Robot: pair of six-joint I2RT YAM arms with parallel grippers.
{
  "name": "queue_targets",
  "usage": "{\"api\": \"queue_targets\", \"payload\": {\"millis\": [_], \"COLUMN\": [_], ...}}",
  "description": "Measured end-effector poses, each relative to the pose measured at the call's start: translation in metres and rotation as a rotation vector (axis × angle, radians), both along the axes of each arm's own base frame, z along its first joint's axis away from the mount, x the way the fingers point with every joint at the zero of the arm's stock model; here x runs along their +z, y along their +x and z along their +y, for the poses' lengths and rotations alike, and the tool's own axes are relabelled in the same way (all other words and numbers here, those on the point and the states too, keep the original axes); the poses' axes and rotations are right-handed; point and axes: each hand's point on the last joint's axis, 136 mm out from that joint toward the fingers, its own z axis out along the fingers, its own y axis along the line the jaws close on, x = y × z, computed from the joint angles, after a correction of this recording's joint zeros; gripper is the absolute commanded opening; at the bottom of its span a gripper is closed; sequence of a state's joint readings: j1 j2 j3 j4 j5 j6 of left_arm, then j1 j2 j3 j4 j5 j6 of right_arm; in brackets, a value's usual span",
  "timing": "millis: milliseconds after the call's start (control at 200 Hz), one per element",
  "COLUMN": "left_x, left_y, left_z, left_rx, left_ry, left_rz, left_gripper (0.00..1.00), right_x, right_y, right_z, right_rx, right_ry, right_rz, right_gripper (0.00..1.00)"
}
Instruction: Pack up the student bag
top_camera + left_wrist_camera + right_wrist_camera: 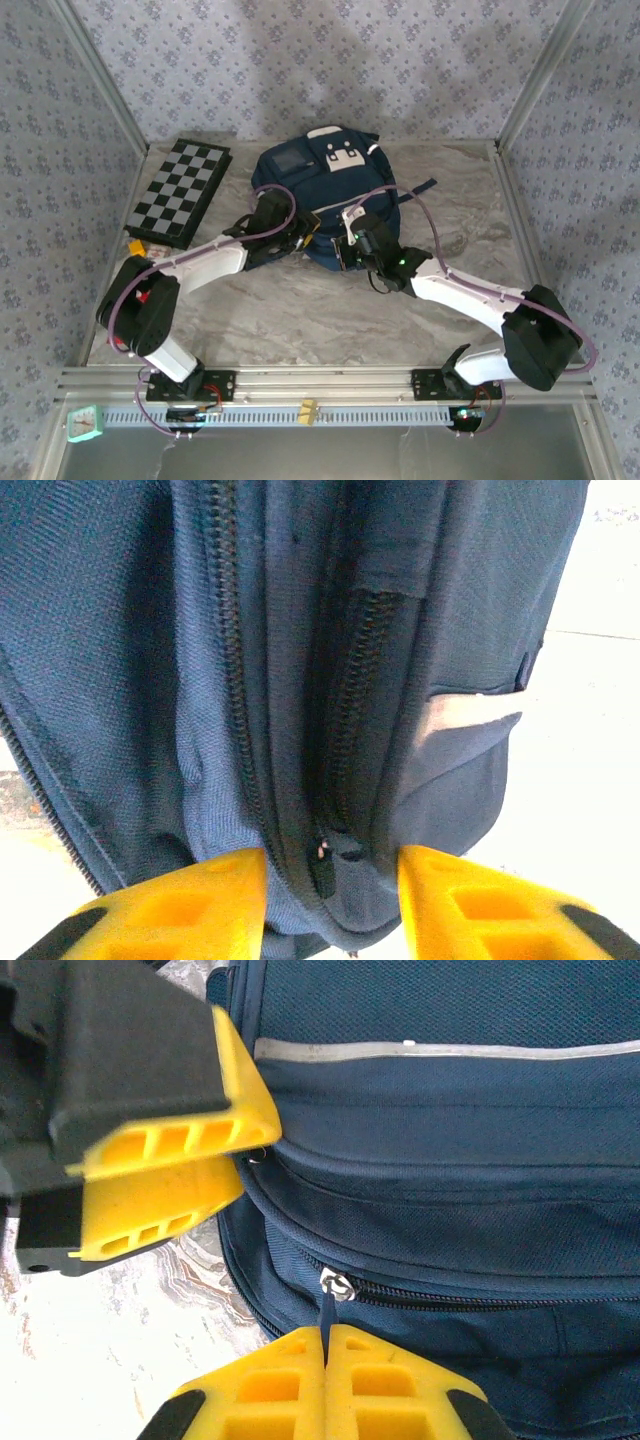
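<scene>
Top view. The student bag [300, 185] lies flat at the middle of the worktop's [300, 320] far edge, its white patch toward the back wall. A folded chessboard [180, 192] sits at the far left corner, apart from the bag. The left arm [200, 262] reaches in to the bag's near left side. The right arm [460, 295] reaches to its near edge, just beside the left.

Left wrist view. The left gripper [333, 900] is hard up against the navy fabric. Its yellow fingers [190, 905] stand apart, one on each side of a raised zipper seam [350, 710]. A small dark slider [322, 865] sits in the gap. Fabric fills the space between them; I cannot tell whether they pinch it or only straddle it.

Right wrist view. The right gripper [325, 1385] is clenched, its fingertips pressed together on a thin dark zipper pull [325, 1322] that hangs from a silver slider [336, 1285]. That zipper runs closed off to the right. A white stripe [430, 1050] crosses the bag above. The left gripper's fingers come in from the upper left, their tips touching the bag's corner seam.
</scene>
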State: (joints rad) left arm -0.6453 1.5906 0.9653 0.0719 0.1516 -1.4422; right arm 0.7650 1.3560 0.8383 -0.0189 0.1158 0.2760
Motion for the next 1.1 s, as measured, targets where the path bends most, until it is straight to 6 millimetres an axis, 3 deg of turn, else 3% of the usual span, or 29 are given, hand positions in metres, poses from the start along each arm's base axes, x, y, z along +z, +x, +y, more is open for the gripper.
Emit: {"api": "queue_targets", "payload": {"millis": [385,480,820,960,1099], "left_x": [-0.019,-0.019,-0.023,-0.019,0.0], "left_y": [-0.001,-0.003,0.002,0.003,0.009], "left_z": [-0.006,-0.008,-0.008,-0.004,0.017], "left_rx": [0.107,0.135,0.19,0.179,0.169], "left_ry": [0.025,0.036,0.05,0.062,0.067], "left_rz": [0.037,0.027,0.006,-0.011,-0.049], "left_gripper": [0.4,0.35,0.0,0.0,0.0], "right_x": [-0.003,-0.004,-0.007,-0.007,-0.004], "right_y": [0.001,0.001,0.001,0.002,0.001], "right_z": [-0.001,-0.001,-0.001,-0.003,-0.004], "right_rx": [0.012,0.019,0.032,0.033,0.048], "right_ry": [-0.014,-0.02,-0.041,-0.062,-0.078], "right_rz": [0.0,-0.002,-0.005,-0.012,-0.032], "right_gripper": [0.0,0.0,0.0,0.0,0.0]}}
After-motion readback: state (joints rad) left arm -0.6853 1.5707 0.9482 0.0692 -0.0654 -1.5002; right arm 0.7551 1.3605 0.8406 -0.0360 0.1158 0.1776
